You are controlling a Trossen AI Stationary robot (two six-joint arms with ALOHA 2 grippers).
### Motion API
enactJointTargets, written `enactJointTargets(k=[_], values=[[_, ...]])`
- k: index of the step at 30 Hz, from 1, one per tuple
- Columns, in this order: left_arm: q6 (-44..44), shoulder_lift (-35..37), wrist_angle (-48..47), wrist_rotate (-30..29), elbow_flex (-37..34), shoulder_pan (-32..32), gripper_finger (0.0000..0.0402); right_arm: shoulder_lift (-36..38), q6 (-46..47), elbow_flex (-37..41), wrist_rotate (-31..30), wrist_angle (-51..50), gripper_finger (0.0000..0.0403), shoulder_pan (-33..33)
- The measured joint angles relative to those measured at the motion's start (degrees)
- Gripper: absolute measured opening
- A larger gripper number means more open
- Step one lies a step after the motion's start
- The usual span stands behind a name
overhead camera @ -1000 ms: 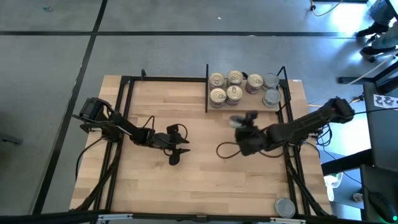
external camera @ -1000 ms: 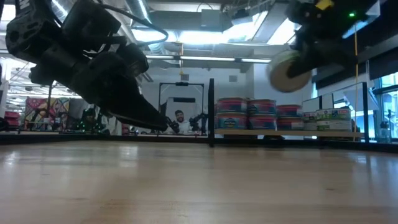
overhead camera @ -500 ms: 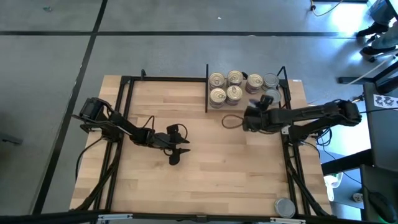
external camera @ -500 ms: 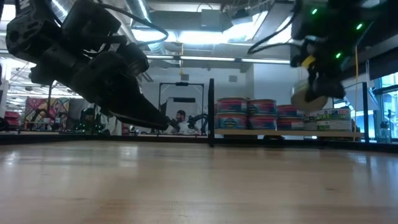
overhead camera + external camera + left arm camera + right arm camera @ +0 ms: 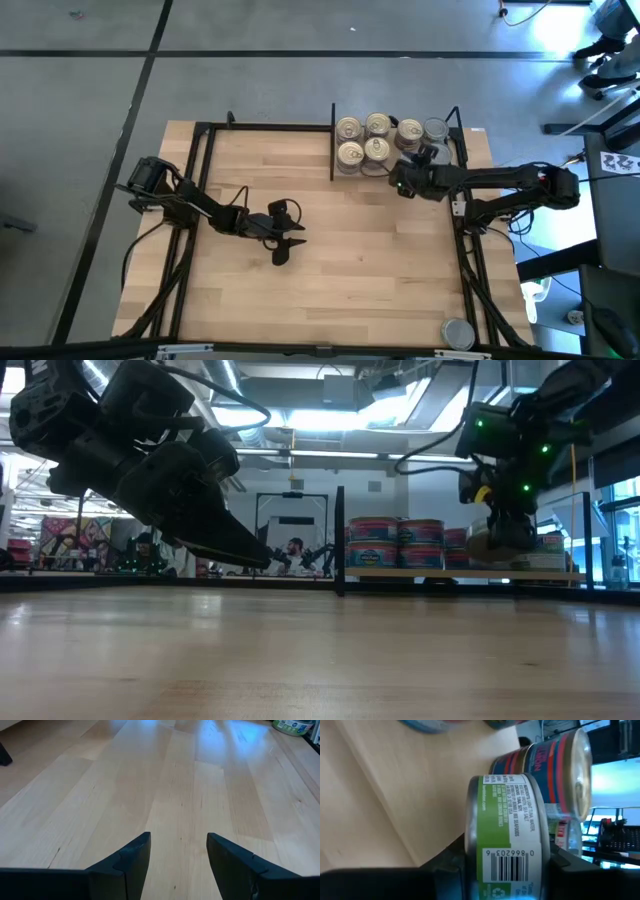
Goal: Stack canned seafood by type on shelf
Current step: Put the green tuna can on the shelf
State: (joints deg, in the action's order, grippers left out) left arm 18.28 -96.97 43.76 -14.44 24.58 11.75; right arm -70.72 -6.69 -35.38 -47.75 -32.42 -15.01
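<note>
Overhead camera looks straight down on the whole table [image 5: 300, 300]. Low camera sits at tabletop level, facing the shelf [image 5: 470, 573] and room behind. Both share the tin stacks [image 5: 375, 142]. Wrist cameras look close along their fingers.

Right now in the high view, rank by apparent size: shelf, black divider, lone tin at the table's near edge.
1. shelf, the largest.
2. black divider, as long as the shelf is deep, but thin.
3. lone tin, the smallest.
</note>
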Motion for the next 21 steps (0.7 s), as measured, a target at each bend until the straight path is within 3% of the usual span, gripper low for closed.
enactJointTargets(k=[11,21], values=[[0.0,0.0,0.0,0.0,0.0,0.0,0.0192,0.0,-3.6,1.6,4.8,4.2,0.0136,-5.3],[0.6,0.0,-0.1,0.0,0.0,0.0,0.0192,0.0,-4.1,1.5,10.7,8.9,0.0249,-6.6]])
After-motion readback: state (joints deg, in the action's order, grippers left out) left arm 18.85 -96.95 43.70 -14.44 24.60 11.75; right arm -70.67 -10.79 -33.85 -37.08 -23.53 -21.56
